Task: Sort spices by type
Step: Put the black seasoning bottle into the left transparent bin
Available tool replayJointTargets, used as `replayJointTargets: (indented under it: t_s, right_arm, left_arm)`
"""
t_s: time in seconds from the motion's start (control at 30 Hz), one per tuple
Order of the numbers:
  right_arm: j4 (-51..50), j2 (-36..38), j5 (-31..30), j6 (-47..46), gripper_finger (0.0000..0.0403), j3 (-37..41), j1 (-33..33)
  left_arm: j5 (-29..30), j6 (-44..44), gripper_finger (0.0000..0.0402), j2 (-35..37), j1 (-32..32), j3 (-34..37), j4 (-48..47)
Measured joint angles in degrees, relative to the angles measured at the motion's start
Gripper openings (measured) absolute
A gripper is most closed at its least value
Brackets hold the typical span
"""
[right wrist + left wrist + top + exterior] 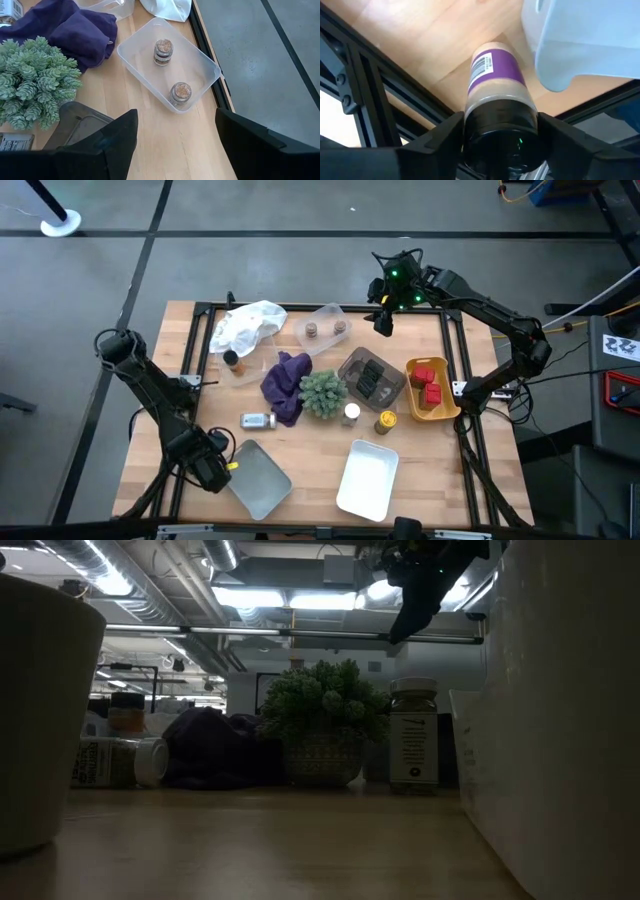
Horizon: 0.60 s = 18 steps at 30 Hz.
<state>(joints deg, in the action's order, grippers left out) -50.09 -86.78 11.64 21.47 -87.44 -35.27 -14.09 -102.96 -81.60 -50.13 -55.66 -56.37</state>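
- Left hand (500, 132) sits at the 7 o'clock corner of the surface (310, 450), by the grey tray (258, 478). Only its wrist view shows what it carries: a black-capped jar (499, 105) with a purple label, lying between the two fingers (437, 137), which are clamped on the cap.
- From above, that jar is hidden under the left arm; the hand is just a dark lump there.
- Right hand (175, 135) hovers high over the 1 o'clock edge, fingers apart with nothing between them.
- Its wrist view looks down on a clear tub (170, 65) holding two brown-capped jars (163, 51), standing apart from each other. From above they are only two small dots.
- Red tins (428, 385) sit in the yellow bin (432, 412) at 3 o'clock; dark tins fill the grey bin (372, 378) just beside it.
- The level view picks out a tall jar with a pale label (413, 735) standing beside the spiky plant (325, 710), and a white-capped jar (120, 762) lying on its side next to the purple cloth (215, 745).
- From above, a yellow-capped jar (386, 421) stands near the white tray (368, 478) at 5 o'clock.
- A lone brown-capped jar (232, 361) stands at 10 o'clock under the white bag (248, 323).
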Motion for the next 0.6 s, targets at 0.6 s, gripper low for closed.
replayJointTargets:
  t_s: [0.6]
  right_arm:
    - [0.15, 0.0, 0.0, 0.02, 0.0266, 0.0, 0.0]
  left_arm:
    - [-1.81, 0.76, 0.0187, 4.55, 1.68, -0.02, -0.56]
